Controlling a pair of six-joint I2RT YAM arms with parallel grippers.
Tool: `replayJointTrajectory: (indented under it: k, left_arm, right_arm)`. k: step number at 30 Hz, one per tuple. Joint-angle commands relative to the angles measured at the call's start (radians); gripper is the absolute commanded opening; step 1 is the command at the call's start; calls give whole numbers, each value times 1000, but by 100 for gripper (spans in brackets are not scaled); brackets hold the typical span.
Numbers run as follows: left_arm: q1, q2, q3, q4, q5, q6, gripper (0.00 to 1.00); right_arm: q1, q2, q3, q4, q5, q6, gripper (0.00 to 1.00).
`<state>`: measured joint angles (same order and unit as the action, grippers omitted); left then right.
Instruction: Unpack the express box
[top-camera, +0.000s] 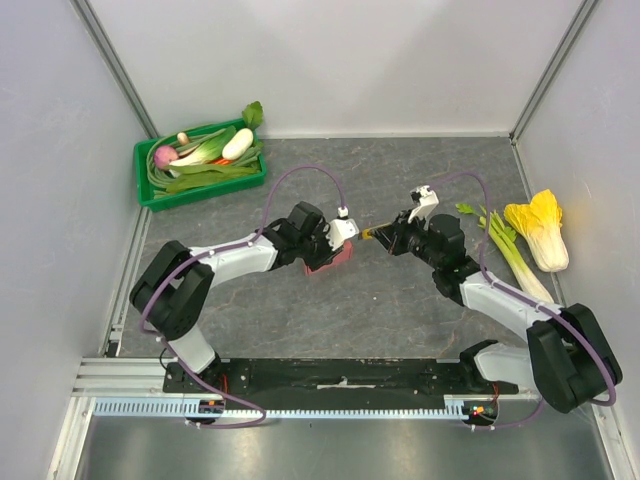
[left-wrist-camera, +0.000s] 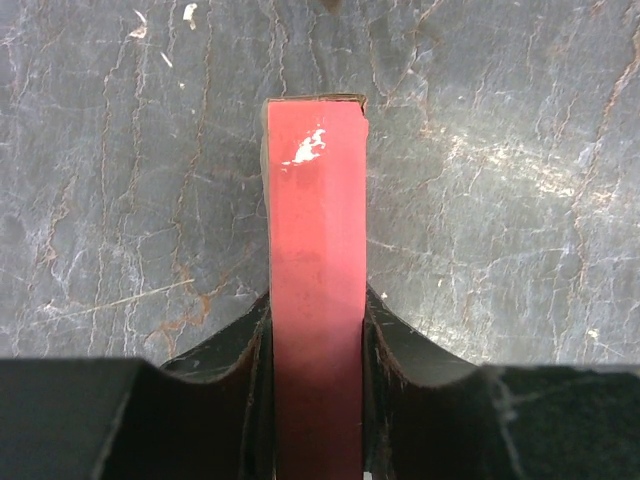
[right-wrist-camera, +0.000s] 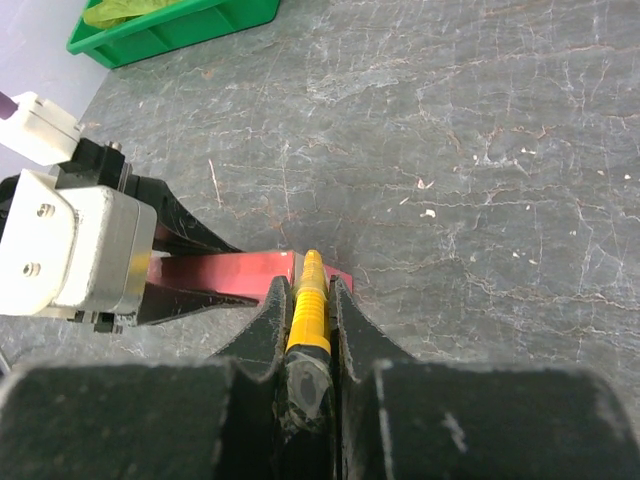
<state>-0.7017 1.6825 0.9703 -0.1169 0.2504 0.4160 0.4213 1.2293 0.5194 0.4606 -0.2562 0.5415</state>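
Near the middle of the dark, stone-patterned surface (top-camera: 400, 170), well away from every edge, the two arms meet over the express box (left-wrist-camera: 315, 220). The left claw (left-wrist-camera: 318, 310) has it: the left wrist view shows a long, narrow pink-red face with a white scuff near its far end, and a black finger lies against each long side with no gap showing, so the claw is closed partway, to the width of the box. Whether the box rests on the surface or is raised just off it cannot be told. The right claw (right-wrist-camera: 310, 290) comes in from the right-hand side and is nearly shut on a yellow-handled tool (right-wrist-camera: 305, 320), whose ribbed yellow grip and dark butt end sit squeezed between the two fingers. The front end of the tool reaches the near end of the box; what kind of tip it carries is hidden. From above, the two claws face each other, the box showing as a pink patch just under the left one. A green crate (top-camera: 142, 178) of vegetables sits in the far left corner of the surface. Along the right edge lie a yellow-leafed cabbage (top-camera: 540, 230) and, just beside it, a long pale green stalk (top-camera: 510, 255), both well apart from the claws.
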Motion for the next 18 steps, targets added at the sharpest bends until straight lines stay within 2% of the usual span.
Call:
replayJointTrajectory:
  k: [1,18]
  left_arm:
    - [1,-41,-18,62,-26,50,28]
    - [-2,-50,-61,69,-22,44,28]
  right_arm:
    - [0,-40,-25,92,3,-9,0]
    - [37,64,19,139,-3,2,0]
